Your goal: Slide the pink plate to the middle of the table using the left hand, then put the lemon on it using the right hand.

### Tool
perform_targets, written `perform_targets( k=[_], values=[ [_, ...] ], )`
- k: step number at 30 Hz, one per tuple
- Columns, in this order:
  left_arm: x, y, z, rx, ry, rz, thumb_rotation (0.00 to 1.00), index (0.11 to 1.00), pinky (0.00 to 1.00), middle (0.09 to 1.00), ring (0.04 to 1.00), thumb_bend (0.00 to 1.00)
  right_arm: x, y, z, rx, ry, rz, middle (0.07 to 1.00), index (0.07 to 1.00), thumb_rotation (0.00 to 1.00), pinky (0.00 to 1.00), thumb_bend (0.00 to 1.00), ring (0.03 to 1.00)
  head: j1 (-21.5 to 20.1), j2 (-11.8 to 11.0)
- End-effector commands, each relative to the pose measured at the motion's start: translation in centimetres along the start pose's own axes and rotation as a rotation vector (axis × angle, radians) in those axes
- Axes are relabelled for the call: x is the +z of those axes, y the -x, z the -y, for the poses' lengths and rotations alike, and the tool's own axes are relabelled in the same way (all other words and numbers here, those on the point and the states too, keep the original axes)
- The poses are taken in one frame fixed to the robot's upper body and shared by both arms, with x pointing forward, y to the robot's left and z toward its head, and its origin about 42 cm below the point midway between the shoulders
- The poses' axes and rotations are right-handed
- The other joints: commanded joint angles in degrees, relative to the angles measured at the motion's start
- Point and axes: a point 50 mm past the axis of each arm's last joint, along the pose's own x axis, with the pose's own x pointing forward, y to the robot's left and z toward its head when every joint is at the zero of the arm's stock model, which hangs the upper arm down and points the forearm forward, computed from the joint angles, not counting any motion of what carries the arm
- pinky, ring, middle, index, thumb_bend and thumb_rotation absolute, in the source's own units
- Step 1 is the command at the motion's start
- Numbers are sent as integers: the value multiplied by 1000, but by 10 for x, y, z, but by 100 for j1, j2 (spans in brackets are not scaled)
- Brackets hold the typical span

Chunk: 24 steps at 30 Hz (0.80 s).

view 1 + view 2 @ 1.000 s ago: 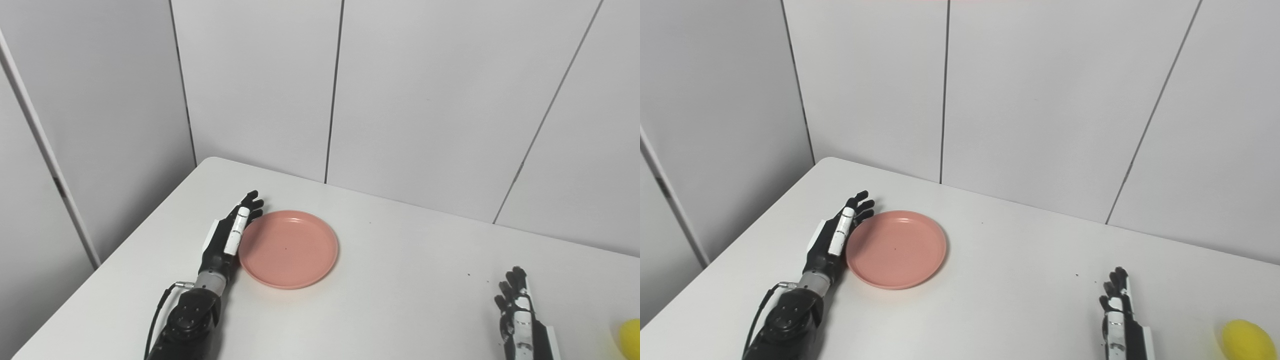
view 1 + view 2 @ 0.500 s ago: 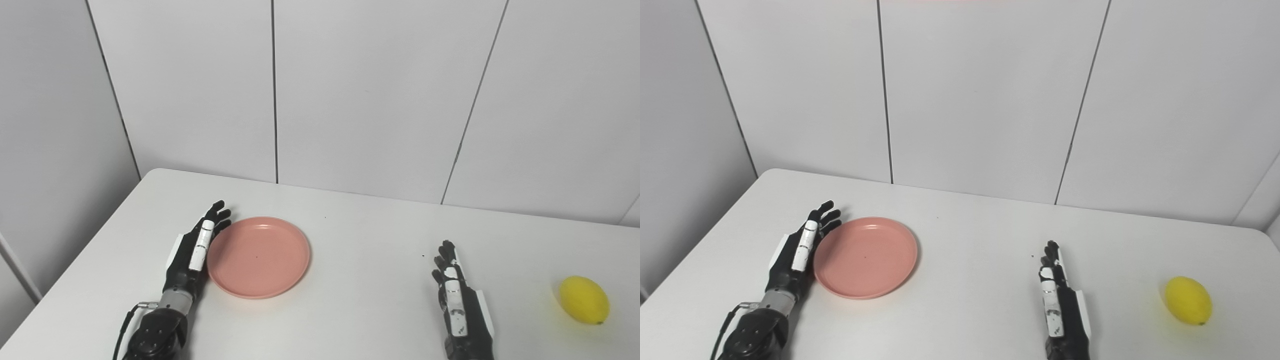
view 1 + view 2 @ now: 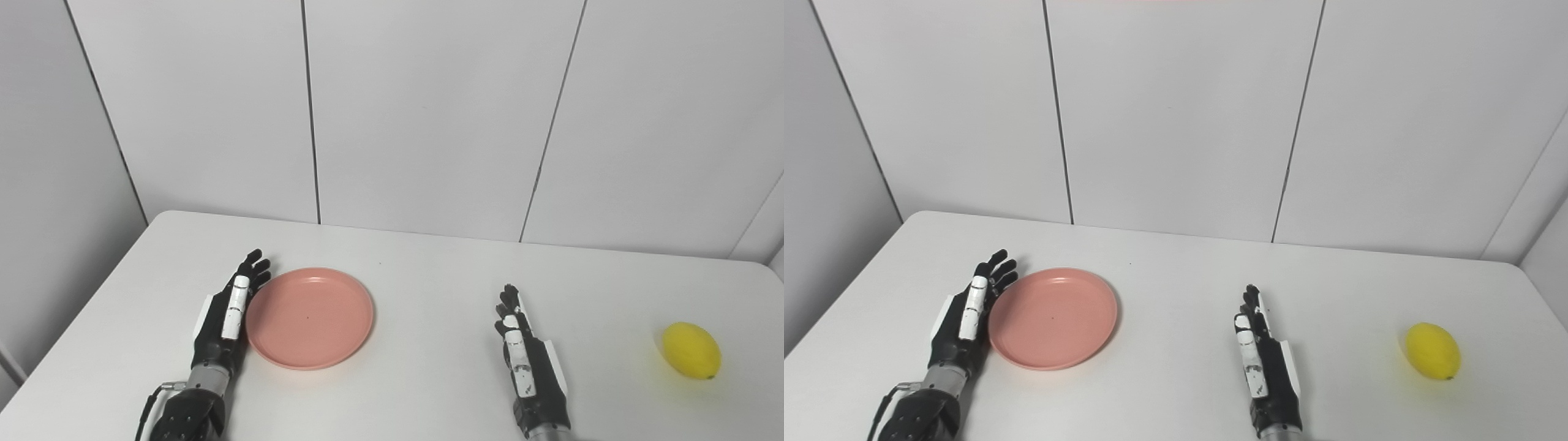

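The pink plate [image 3: 309,318] looks like smooth matt plastic, and the white table [image 3: 429,367] is smooth and matt.

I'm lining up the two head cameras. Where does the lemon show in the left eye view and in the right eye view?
Left eye view: the lemon lies on the table's right side, near the picture's right edge, apart from the right hand.
Right eye view: the lemon lies on the right too, but further in from the edge.
Shared landmark: the pink plate beside the left hand.
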Motion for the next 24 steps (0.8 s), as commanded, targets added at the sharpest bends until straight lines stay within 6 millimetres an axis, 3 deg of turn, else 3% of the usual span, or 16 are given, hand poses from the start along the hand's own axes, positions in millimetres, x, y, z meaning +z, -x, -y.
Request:
perform_targets(
  k=[1,8,15,24],
  values=[
    [-8,1,38,-103,42,-33,1000,892,911,906,908,663,19,-12,-6,8,-4,81,1000,990,1000,1000,726,1000,8,5],
    [-5,6,57,-137,74,-33,1000,896,909,911,911,661,21,-16,-6,-2,3,57,1000,993,1000,1000,754,1000,-127,93],
    [-9,12,75,-173,108,-49,1000,909,946,923,924,682,18,-18,-5,-26,-4,46,1000,988,1000,1000,764,1000,-161,53],
    [-9,19,99,-218,128,-63,1000,917,918,922,916,661,17,-20,0,-55,0,61,1000,993,1000,1000,775,1000,-200,59]
  ],
)
